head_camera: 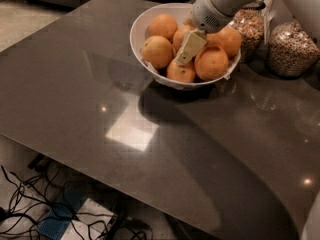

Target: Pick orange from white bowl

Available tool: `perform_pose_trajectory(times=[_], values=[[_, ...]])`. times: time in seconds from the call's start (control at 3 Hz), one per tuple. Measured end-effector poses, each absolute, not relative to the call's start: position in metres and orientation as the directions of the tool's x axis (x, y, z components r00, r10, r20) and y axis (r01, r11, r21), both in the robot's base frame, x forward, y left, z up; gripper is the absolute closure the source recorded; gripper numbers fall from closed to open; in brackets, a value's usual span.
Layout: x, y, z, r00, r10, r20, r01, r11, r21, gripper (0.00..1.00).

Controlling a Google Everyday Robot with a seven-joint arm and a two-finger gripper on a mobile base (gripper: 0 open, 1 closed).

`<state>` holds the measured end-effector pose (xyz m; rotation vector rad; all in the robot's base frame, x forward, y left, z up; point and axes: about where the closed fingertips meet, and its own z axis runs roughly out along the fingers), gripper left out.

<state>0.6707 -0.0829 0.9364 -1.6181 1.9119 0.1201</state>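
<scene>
Dimpled oranges (157,51) heaped in white bowl (134,30), claw (184,56) among them.
</scene>
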Motion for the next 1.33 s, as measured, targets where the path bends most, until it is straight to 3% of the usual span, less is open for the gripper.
perform_pose_trajectory(times=[0.67,1.33], values=[[0.6747,-0.0801,0.9383,-0.054,-0.859,-0.51,-0.921,0.241,-0.308,0.45],[0.6781,-0.0768,0.9359,-0.049,-0.859,-0.51,-0.924,0.232,-0.303,0.87]])
